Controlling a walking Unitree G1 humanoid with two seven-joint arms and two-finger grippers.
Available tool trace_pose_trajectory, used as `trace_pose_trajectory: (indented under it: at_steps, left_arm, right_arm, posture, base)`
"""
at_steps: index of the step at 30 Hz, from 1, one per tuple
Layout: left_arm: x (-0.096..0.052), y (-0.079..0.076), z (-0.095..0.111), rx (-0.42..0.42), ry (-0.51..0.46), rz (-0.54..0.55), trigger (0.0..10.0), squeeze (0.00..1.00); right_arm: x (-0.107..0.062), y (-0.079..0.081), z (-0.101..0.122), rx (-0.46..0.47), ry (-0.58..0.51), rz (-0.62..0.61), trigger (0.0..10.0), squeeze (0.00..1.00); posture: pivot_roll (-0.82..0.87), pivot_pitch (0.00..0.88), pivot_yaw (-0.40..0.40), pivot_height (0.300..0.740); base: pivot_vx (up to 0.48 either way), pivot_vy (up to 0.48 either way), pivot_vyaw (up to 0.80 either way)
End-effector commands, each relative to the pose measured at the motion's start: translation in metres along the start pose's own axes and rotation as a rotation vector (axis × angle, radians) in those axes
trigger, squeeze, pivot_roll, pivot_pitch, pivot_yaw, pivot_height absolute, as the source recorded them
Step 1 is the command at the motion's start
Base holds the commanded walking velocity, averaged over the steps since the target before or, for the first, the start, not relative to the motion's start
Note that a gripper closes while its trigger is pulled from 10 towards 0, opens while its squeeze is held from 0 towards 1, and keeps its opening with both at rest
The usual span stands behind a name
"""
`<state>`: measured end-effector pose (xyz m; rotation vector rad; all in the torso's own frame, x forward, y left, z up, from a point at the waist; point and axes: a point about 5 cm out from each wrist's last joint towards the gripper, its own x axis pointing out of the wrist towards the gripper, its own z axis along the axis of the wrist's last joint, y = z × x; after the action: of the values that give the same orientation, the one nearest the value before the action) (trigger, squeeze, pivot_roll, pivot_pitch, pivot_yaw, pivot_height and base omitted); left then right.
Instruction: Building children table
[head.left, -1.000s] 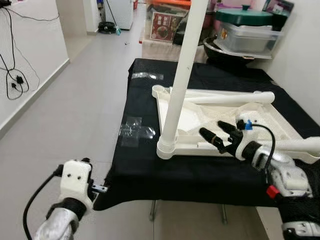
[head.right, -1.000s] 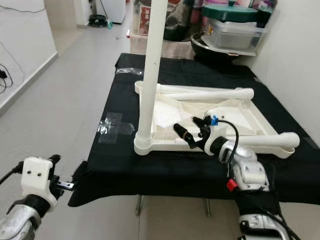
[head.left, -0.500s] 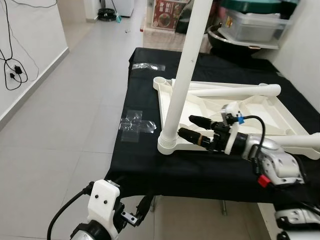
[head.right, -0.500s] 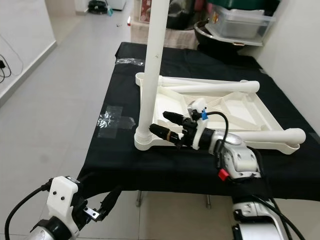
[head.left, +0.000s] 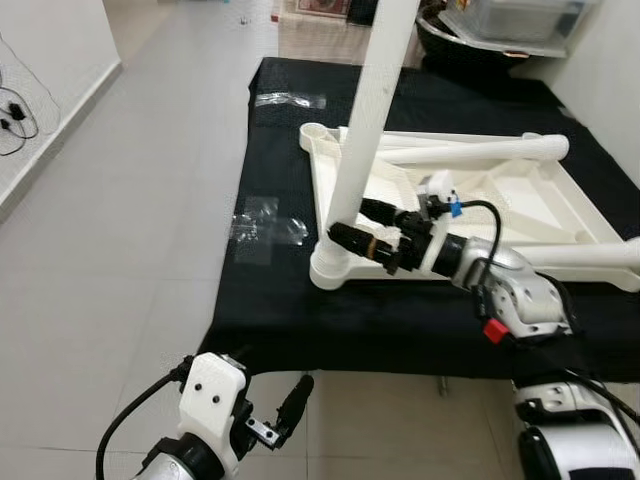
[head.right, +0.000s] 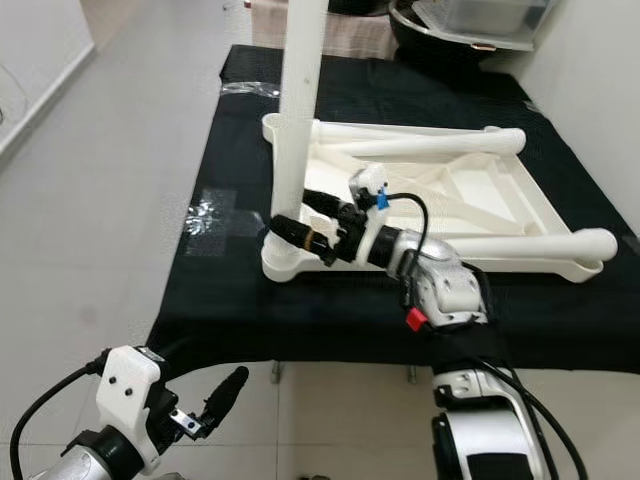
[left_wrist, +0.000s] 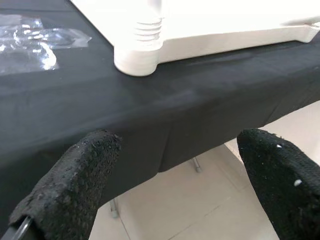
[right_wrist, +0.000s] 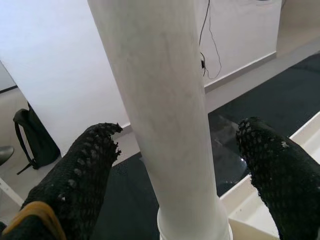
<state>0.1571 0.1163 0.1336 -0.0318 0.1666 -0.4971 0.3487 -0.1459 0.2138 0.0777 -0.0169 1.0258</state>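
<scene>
1. The tall white leg (head.left: 372, 110) runs off the top edge of the picture, so its upper end is cut off.
2. The storage box (head.left: 515, 18) at the upper right is cut off too.

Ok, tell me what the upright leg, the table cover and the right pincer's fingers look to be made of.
Upright leg: likely moulded plastic, matte white, with a ribbed collar at its base.
Table cover: black cloth, judging by its matte face and soft drape over the edge.
Right pincer fingers: black with a pebbled, net-like texture; looks like rubbery grip padding, though that is uncertain.
</scene>
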Motion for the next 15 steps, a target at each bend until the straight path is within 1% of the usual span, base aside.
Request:
trace_pose_trajectory:
  at_steps: [1, 3, 4, 8, 12, 15]
  left_arm:
    - [-0.002, -0.003, -0.001, 0.000, 0.016, -0.009, 10.0, 0.00]
    - [-0.002, -0.003, -0.001, -0.003, 0.017, -0.009, 10.0, 0.00]
    - [-0.002, -0.003, -0.001, -0.003, 0.017, -0.009, 10.0, 0.00]
    - [-0.002, -0.003, -0.001, -0.004, 0.017, -0.009, 10.0, 0.00]
    - [-0.001, -0.003, -0.001, -0.004, 0.019, -0.009, 10.0, 0.00]
    - [-0.001, -0.004, -0.001, -0.006, 0.021, -0.007, 10.0, 0.00]
  right_arm:
    - [0.007, 0.003, 0.003, -0.012, -0.018, 0.013, 10.0, 0.00]
    - [0.015, 0.005, 0.004, -0.013, -0.023, 0.020, 10.0, 0.00]
    - [0.015, 0.005, 0.004, -0.013, -0.023, 0.020, 10.0, 0.00]
    - [0.025, 0.009, 0.005, -0.015, -0.033, 0.042, 10.0, 0.00]
    - [0.028, 0.010, 0.005, -0.017, -0.036, 0.051, 10.0, 0.00]
    - [0.041, 0.009, 0.013, -0.022, -0.074, 0.038, 10.0, 0.00]
  posture:
    - [0.13, 0.167, -0.116, 0.740]
    - [0.13, 0.175, -0.116, 0.740]
    - [0.13, 0.175, -0.116, 0.740]
    - [0.13, 0.181, -0.117, 0.740]
    - [0.13, 0.176, -0.119, 0.740]
    - [0.13, 0.186, -0.123, 0.740]
  base:
    - [0.000, 0.000, 0.00]
    - [0.000, 0.000, 0.00]
    - [0.000, 0.000, 0.00]
    - [0.000, 0.000, 0.00]
    - [0.000, 0.000, 0.00]
    - [0.000, 0.000, 0.00]
